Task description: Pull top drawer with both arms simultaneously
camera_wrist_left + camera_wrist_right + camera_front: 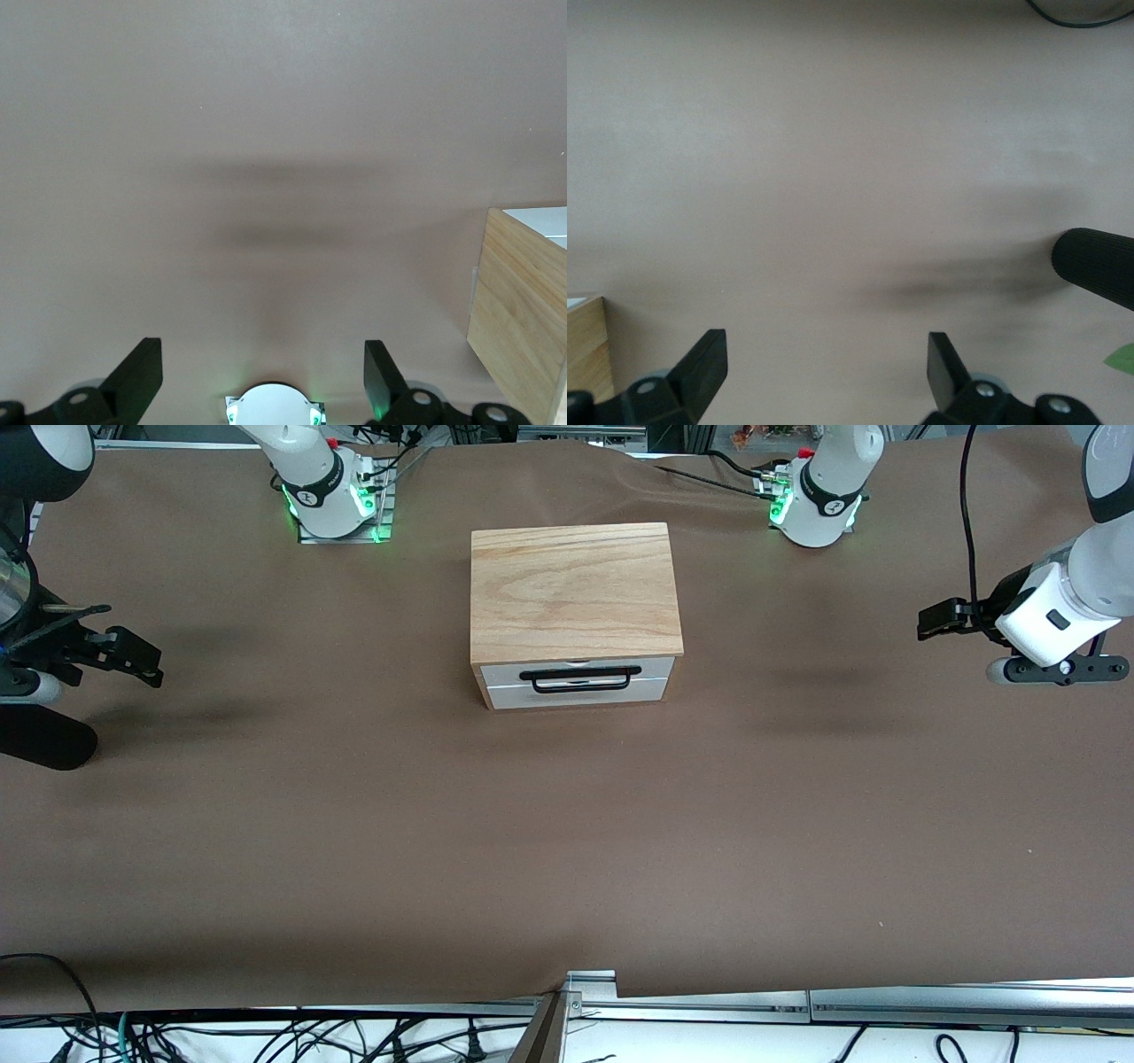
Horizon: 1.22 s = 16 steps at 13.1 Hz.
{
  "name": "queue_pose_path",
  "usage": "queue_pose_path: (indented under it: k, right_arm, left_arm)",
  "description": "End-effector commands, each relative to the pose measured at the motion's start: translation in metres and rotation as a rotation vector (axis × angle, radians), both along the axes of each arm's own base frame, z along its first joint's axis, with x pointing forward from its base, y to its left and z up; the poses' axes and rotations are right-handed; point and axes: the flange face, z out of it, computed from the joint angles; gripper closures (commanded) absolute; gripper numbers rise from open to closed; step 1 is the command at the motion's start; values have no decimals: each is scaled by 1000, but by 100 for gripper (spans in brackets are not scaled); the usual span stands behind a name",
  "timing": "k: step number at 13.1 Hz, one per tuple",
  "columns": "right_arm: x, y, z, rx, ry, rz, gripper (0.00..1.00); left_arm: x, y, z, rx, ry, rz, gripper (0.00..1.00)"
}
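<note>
The top drawer [576, 672] is shut in the small cabinet at mid-table, its white front and wide black wire handle [580, 679] facing the front camera. My left gripper [944, 619] hangs open and empty over the table's left-arm end, well apart from the cabinet. In the left wrist view the left gripper [263, 381] has its fingers spread over bare cloth. My right gripper [111, 639] hangs open and empty over the right-arm end. The right wrist view shows the right gripper [826, 372] with its fingers spread wide.
The cabinet has a light oak top [574, 589]; its oak side shows in the left wrist view [523, 319] and a corner in the right wrist view [585, 354]. A black padded cylinder [44, 748] lies near the right gripper. Brown cloth [567, 824] covers the table.
</note>
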Motion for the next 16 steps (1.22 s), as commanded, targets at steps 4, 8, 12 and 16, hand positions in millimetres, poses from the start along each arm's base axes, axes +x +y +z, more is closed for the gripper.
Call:
queue_pose_path:
  k: [4,8,12,16]
  right_arm:
    - [-3,-15,9,-11,7,-19,0]
    - [-4,-15,11,-14,7,-17,0]
    - [-4,-11,11,-16,5,-16,0]
    - [-3,-14,10,-15,7,-16,0]
  left_arm:
    - [0,-3,4,3,3,6,0]
    - [0,-2,7,2,-3,9,0]
    - [1,-2,4,-9,-8,12,0]
    - [3,4,-12,-11,-17,25,0]
